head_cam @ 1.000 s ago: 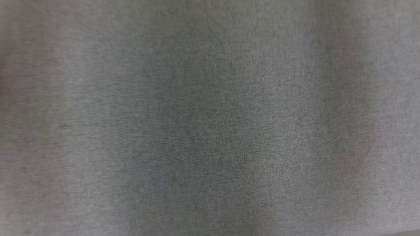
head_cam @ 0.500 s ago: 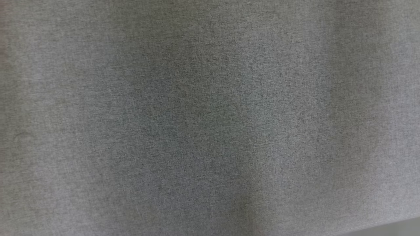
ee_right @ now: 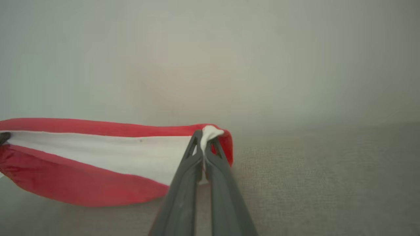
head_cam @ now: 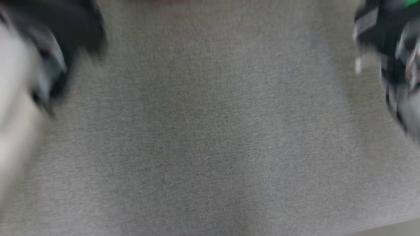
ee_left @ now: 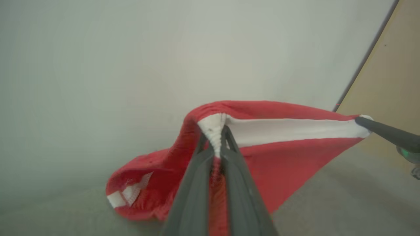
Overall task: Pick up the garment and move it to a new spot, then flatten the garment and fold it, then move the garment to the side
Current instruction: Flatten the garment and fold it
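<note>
The garment (ee_left: 279, 157) is red with a white band (ee_left: 288, 131) along one edge. My left gripper (ee_left: 215, 136) is shut on one bunched end of that band. At the other end, my right gripper (ee_left: 361, 121) pinches the band's corner, which is pulled taut between the two. In the right wrist view the right gripper (ee_right: 206, 136) is shut on the white corner, and the garment (ee_right: 82, 177) hangs down to the grey cloth surface (ee_right: 311, 183). In the blurred head view, the left arm (head_cam: 49, 59) and the right arm (head_cam: 390, 49) sit in the upper corners.
Grey woven cloth (head_cam: 210, 131) covers the work surface. A pale wall (ee_left: 164, 49) stands behind it, with a tan panel (ee_left: 390, 75) at the right beyond a dark edge. The surface's front edge (head_cam: 393, 227) shows at the lower right of the head view.
The head view has shifted and blurred, so the camera has moved. Both arms now come into its upper corners, where before there was just grey cloth.
</note>
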Available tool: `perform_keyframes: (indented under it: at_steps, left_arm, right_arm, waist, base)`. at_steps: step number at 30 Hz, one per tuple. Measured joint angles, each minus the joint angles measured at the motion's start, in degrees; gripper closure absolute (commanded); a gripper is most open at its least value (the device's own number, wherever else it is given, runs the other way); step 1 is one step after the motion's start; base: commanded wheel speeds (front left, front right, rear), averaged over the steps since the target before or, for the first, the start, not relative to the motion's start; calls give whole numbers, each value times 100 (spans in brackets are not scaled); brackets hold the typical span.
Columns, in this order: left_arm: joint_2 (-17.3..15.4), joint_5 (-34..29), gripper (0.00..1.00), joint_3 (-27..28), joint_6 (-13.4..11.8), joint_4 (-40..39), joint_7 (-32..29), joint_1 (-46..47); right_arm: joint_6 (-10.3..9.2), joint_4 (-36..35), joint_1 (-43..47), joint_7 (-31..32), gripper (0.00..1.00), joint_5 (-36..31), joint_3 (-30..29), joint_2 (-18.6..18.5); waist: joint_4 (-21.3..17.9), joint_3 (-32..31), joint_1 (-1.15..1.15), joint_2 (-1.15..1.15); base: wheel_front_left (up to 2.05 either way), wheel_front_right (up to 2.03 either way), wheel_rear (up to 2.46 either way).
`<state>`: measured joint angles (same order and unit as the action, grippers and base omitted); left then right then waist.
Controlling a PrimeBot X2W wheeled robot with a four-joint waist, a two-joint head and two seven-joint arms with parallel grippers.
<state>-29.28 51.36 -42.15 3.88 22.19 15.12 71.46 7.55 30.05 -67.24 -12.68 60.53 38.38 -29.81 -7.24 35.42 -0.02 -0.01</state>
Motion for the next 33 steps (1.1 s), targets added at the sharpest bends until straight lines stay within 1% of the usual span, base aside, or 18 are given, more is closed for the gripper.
perform_keyframes:
  at_steps: [2, 3, 5, 8, 9, 13, 17, 19, 22, 26, 29, 33]
  left_arm:
    - [-35, -219, 100, 315, -194, -630, -7, -814]
    - [-68, -248, 100, 443, -247, -881, 0, -1177]
    - [-111, -417, 100, 631, -428, -1350, -1, -1957]
    - [-66, -564, 100, 960, -601, -1974, -1, -3033]
    - [-60, -648, 100, 1061, -650, -2324, -2, -3696]
    - [9, -795, 100, 1087, -680, -2709, -1, -4879]
    - [99, -1012, 100, 911, -609, -2710, -1, -5707]
    - [168, -1066, 100, 961, -638, -2707, -1, -6043]
    - [230, -1212, 100, 985, -598, -2696, -1, -6625]
    - [361, -1325, 100, 1076, -576, -2702, -1, -7149]
    - [491, -1424, 100, 1088, -437, -2669, -1, -7266]
    - [716, -1569, 100, 1135, -220, -2573, -1, -7144]
  right_arm:
    - [0, -339, 582, -44, 100, 109, 59, -221]
    - [0, -516, 867, -48, 100, 157, 80, -282]
    - [0, -828, 1423, -94, 100, 218, 97, -419]
    - [0, -1169, 2295, -103, 100, 283, 91, -654]
    - [0, -1343, 2850, -96, 100, 330, 60, -757]
    - [0, -1696, 3889, -65, 100, 447, -146, -989]
    - [0, -1996, 4930, -21, 100, 468, -427, -1087]
    - [1, -2135, 5481, 37, 100, 470, -581, -1083]
    - [1, -2390, 6243, 120, 100, 455, -856, -1037]
    - [1, -2698, 7131, 216, 100, 417, -1376, -786]
    - [1, -2861, 7443, 308, 100, 211, -1834, -595]
    - [1, -3034, 7455, 580, 100, -102, -2390, -314]
  waist:
    - [25, -167, 0, 0]
    - [36, -254, 0, 0]
    - [54, -434, 0, 0]
    - [68, -711, 0, 0]
    - [72, -904, -1, 0]
    - [78, -1286, -1, -1]
    - [89, -1653, 0, -1]
    - [97, -1834, 0, -1]
    - [111, -2084, 0, -1]
    - [147, -2343, 0, -1]
    - [220, -2442, 0, -1]
    - [349, -2500, 2, 0]
  base:
    - [0, 0, 0]
    - [0, 0, 0]
    - [0, 0, 0]
    - [0, 0, 0]
    - [0, 0, 0]
    - [0, 0, 0]
    - [0, 0, 0]
    - [0, 0, 0]
    - [0, 0, 0]
    - [0, 0, 0]
    - [0, 0, 0]
    - [0, 0, 0]
